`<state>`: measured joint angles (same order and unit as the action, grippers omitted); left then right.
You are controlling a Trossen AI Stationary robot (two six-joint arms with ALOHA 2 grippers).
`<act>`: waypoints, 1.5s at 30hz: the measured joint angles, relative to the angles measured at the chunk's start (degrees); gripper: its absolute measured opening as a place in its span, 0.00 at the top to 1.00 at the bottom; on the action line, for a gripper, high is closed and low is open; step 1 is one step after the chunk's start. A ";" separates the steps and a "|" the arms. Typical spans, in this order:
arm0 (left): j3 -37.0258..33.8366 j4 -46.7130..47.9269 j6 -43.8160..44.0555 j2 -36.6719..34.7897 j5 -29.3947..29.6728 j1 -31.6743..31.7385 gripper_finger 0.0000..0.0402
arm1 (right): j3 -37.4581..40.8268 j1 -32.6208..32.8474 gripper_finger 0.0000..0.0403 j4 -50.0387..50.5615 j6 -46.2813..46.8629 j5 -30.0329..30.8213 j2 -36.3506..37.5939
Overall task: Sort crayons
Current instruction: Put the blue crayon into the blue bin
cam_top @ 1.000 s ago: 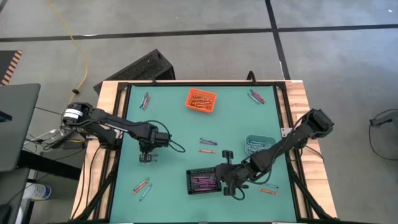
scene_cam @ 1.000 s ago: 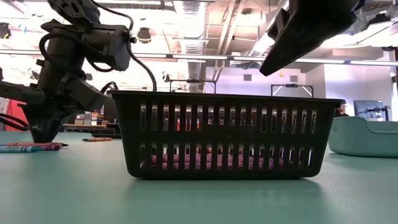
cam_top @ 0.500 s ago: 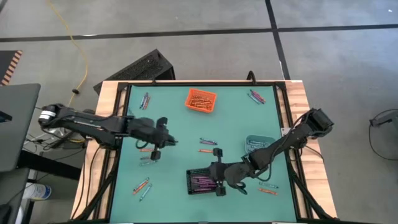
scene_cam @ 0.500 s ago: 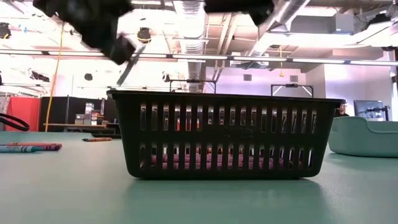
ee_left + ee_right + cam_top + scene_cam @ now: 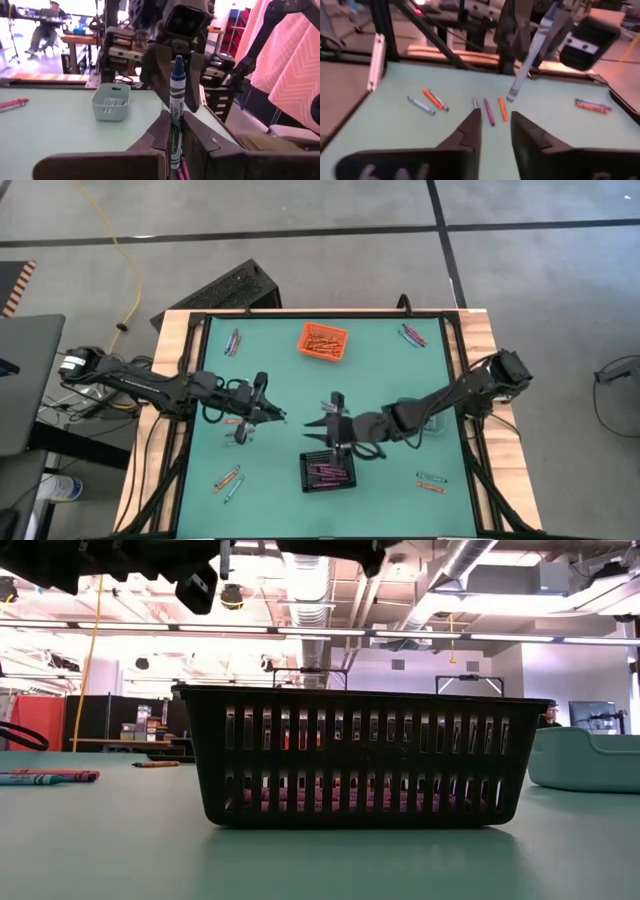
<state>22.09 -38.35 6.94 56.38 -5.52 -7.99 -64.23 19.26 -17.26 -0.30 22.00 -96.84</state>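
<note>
High view: teal tabletop (image 5: 280, 370) centre frame, grey floor (image 5: 320, 230) around; left gripper (image 5: 268, 412) pinching blue crayon (image 5: 176, 110), right gripper (image 5: 322, 427) partly open, black bin (image 5: 327, 472) below.

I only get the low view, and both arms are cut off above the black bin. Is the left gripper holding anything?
Observer: Yes. The left gripper is shut on a blue crayon, tip up.
Operator: And the right?
Observer: The right gripper is open and empty, facing the left one.
Operator: Are they over the bin?
Observer: No. Both hang over the table's middle, just off the black bin, apart from each other.
</note>
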 joint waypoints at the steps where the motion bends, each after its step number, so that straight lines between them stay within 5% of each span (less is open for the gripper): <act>1: 0.01 -0.25 -0.49 0.00 0.06 -0.06 0.96 | 0.00 -0.59 0.71 -0.73 0.00 -1.28 0.00; 11: 0.06 -5.78 -1.88 1.58 0.77 -0.25 0.96 | 0.00 -5.32 0.38 -2.46 0.77 -6.18 -0.02; 26: 2.94 -19.23 -5.27 12.56 3.19 -0.30 0.96 | 0.00 -7.07 0.36 -4.22 1.29 -10.14 -0.02; 35: 3.78 -19.43 -6.30 14.19 4.70 -0.30 0.96 | 0.00 -7.05 0.50 -4.30 -0.19 -10.10 -0.02; 45: 3.80 -18.50 -7.55 14.16 4.67 -0.30 0.95 | 0.00 -7.05 0.87 -4.09 -0.37 -9.99 -0.02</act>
<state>25.89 -56.85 -0.61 70.54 -0.84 -8.29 -64.23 12.21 -21.35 -0.67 12.01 -96.86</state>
